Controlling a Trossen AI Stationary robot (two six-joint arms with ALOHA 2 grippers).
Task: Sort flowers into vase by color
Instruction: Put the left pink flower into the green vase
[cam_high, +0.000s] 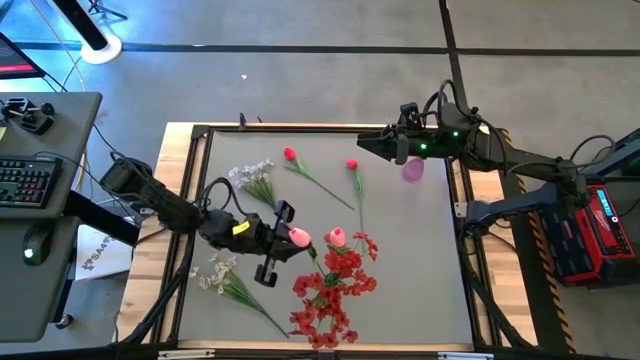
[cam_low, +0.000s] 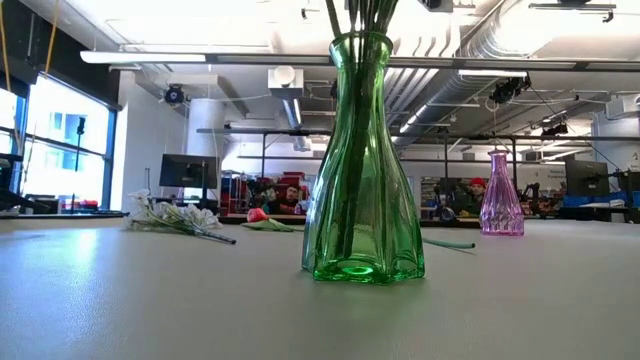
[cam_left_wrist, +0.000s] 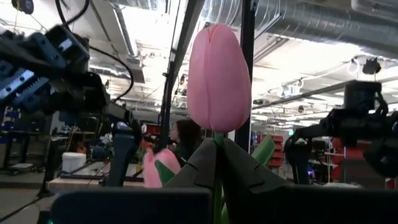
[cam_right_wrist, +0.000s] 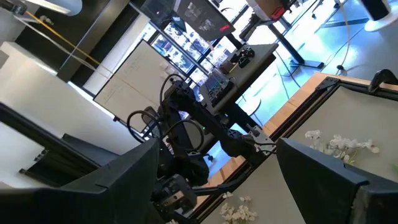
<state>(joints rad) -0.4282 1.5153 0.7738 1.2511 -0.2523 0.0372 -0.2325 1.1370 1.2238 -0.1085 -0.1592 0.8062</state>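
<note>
I see my left gripper (cam_high: 290, 238) over the tabletop (cam_high: 420, 270) middle, its fingers (cam_left_wrist: 249, 177) clamped on a pink tulip (cam_left_wrist: 217, 78) just under the bud, which stands clear of the tips; my right gripper (cam_high: 366, 143) waits at the far edge, fingers apart, above the pink vase (cam_high: 413, 170).

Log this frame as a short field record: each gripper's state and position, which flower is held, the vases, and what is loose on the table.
left gripper: shut on pink tulip, mid-table
right gripper: open, empty, far edge, near the pink vase
green vase: upright, stems inside
loose on table: white sprays, two red buds, red blossom cluster, second pink tulip
</note>
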